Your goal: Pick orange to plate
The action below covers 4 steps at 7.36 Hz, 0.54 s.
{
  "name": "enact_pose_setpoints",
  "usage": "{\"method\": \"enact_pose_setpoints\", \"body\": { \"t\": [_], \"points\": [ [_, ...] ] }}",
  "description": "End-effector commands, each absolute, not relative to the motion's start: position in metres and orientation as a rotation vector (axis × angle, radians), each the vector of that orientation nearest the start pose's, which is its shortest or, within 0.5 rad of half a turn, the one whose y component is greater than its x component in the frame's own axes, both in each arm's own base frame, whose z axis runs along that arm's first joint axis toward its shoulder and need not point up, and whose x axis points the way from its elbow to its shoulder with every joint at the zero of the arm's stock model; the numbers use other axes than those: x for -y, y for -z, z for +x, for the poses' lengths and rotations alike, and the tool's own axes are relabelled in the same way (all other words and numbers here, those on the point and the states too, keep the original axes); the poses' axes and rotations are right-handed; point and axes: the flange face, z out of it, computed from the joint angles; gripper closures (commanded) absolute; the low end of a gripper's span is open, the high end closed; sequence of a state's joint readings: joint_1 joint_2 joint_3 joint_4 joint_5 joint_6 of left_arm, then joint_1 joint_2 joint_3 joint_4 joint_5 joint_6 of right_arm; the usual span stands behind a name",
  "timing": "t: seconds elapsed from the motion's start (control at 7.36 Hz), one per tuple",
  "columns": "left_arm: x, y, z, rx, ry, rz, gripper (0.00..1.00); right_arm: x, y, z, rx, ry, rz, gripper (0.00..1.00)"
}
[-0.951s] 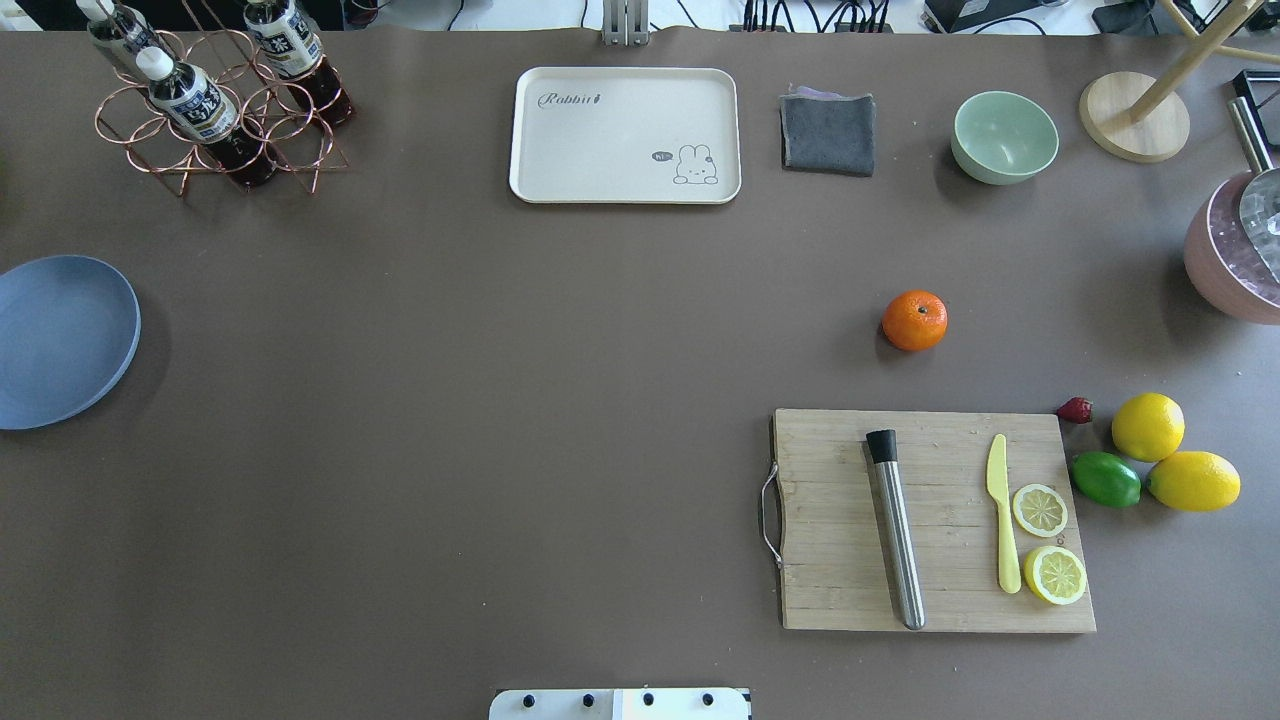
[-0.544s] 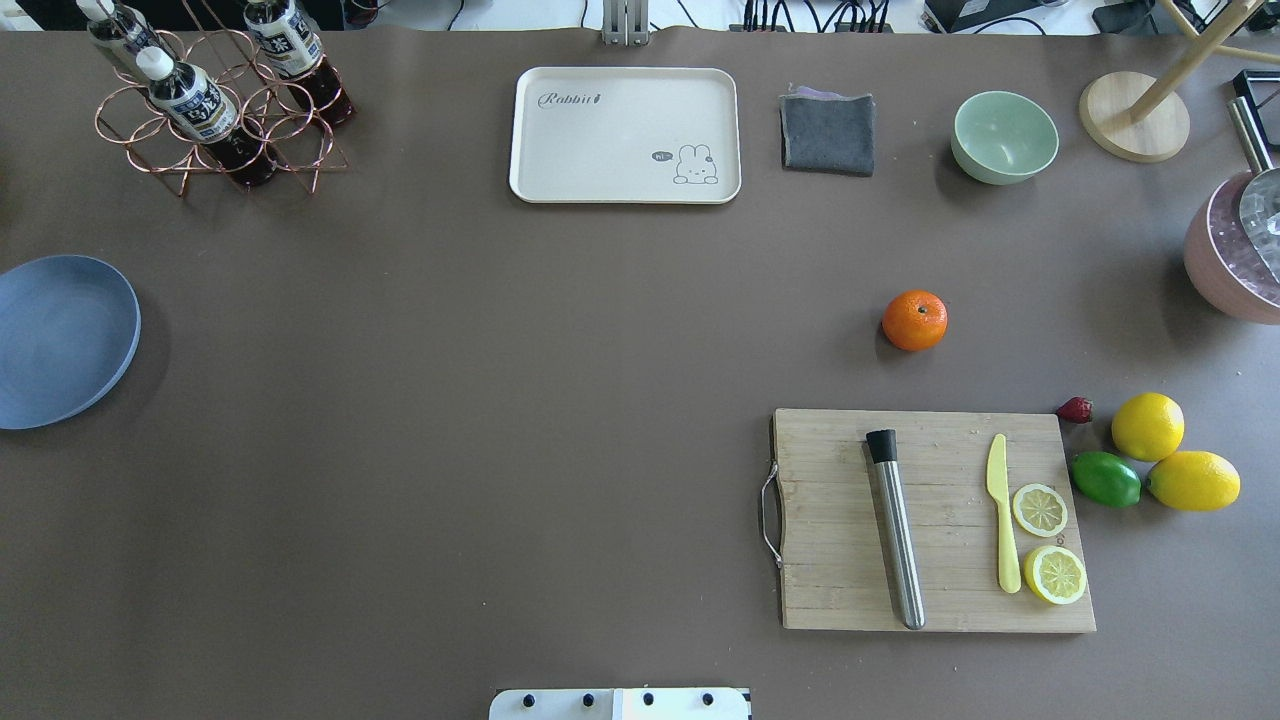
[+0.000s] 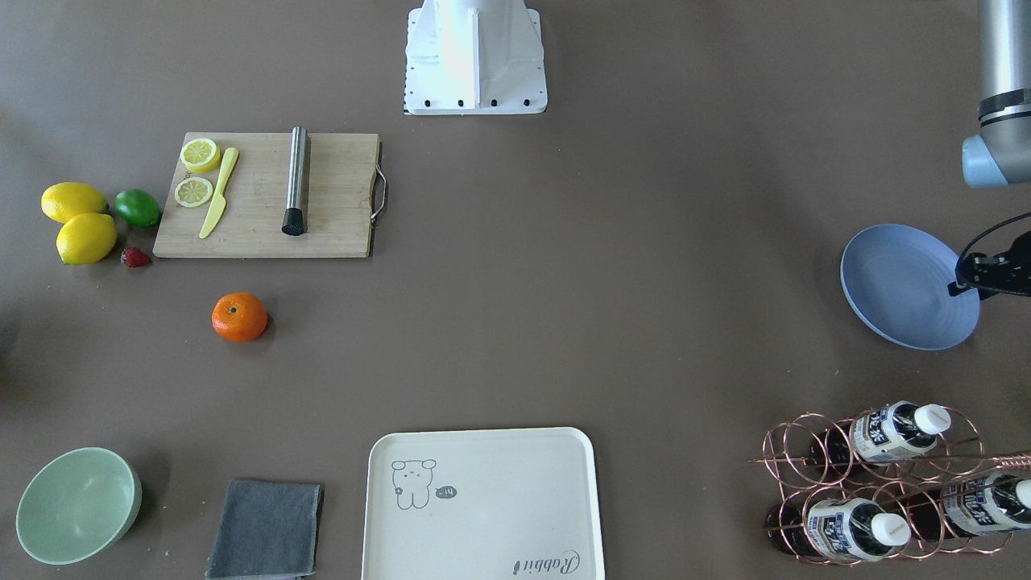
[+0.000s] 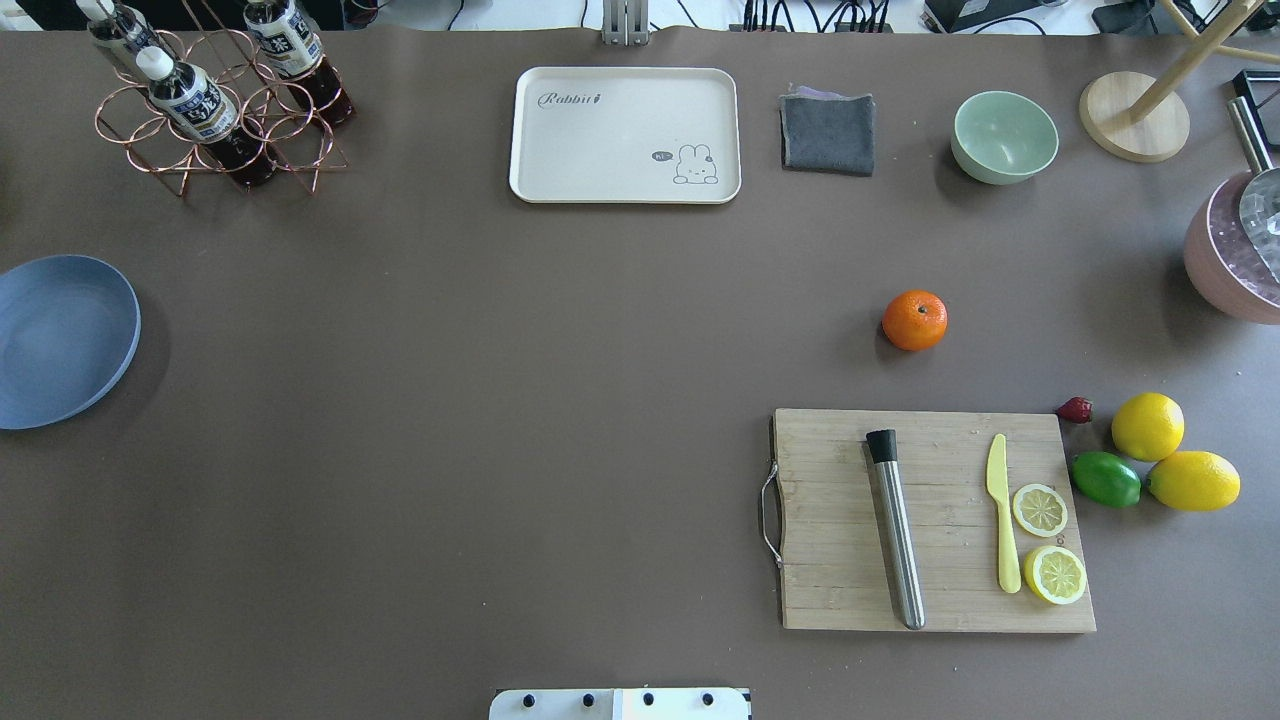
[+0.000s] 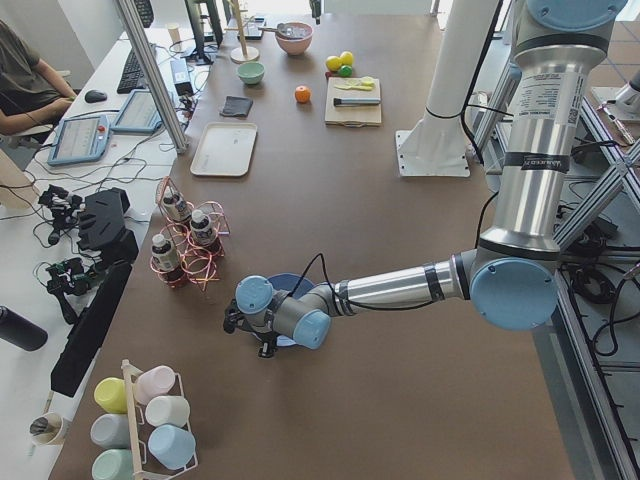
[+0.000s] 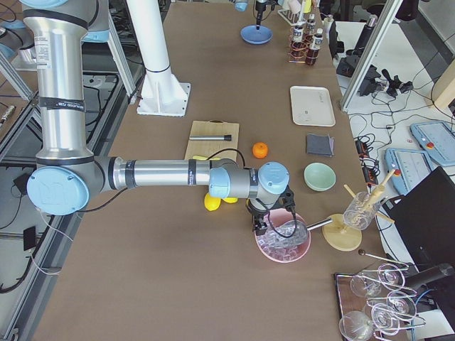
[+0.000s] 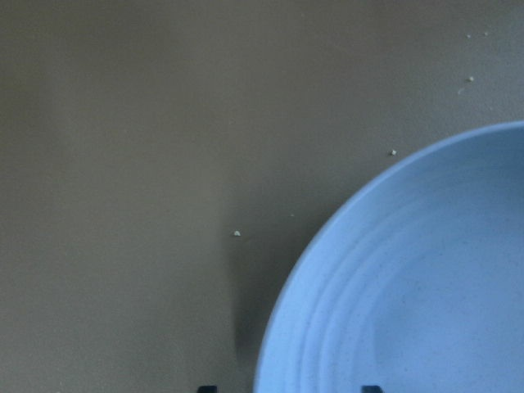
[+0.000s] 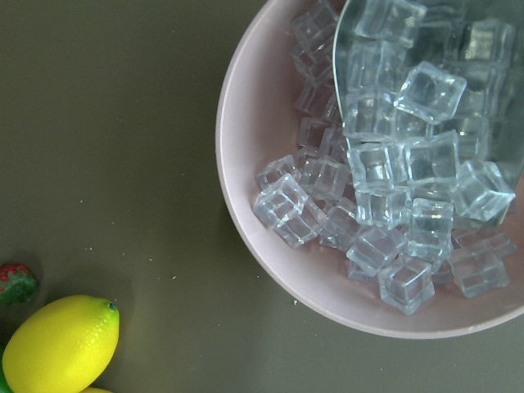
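The orange (image 4: 914, 320) sits alone on the brown table, just beyond the cutting board; it also shows in the front view as the orange (image 3: 239, 316). Far to the left lies the blue plate (image 4: 60, 340), bare. My left gripper (image 3: 962, 278) hovers over the plate's outer edge (image 7: 409, 286). Its two fingertips (image 7: 207, 388) peek in apart at the bottom of the left wrist view, open and holding nothing. My right gripper (image 6: 266, 226) hangs over the pink bowl of ice, far from the orange; it is wide open.
A wooden cutting board (image 4: 830, 520) carries a steel muddler, a yellow knife and lemon slices. Lemons (image 4: 1148, 426), a lime and a strawberry lie to its right. A cream tray (image 4: 625, 135), grey cloth, green bowl (image 4: 1004, 137), pink ice bowl (image 8: 233, 164) and bottle rack (image 4: 215, 110) line the far side.
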<state>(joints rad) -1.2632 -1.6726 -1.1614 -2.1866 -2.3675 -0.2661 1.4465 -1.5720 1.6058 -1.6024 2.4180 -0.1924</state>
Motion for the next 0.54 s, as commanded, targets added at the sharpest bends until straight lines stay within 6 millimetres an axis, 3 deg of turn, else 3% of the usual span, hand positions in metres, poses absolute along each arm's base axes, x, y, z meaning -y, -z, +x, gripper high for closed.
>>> {"method": "enact_pose_setpoints", "body": {
  "t": [0.0, 0.14, 0.41],
  "points": [
    [0.528, -0.736, 0.118, -0.842, -0.188, 0.050, 1.00, 0.497, -0.628, -0.005, 0.834, 0.307, 0.049, 0.00],
    [0.532, -0.727, 0.120, -0.849, -0.186, 0.061, 1.00, 0.501, -0.616, -0.006, 0.833, 0.327, 0.077, 0.00],
    [0.544, -0.663, 0.126, -0.905, -0.084, 0.084, 1.00, 0.508, -0.583, -0.026, 0.836, 0.378, 0.118, 0.00]
  ]
}}
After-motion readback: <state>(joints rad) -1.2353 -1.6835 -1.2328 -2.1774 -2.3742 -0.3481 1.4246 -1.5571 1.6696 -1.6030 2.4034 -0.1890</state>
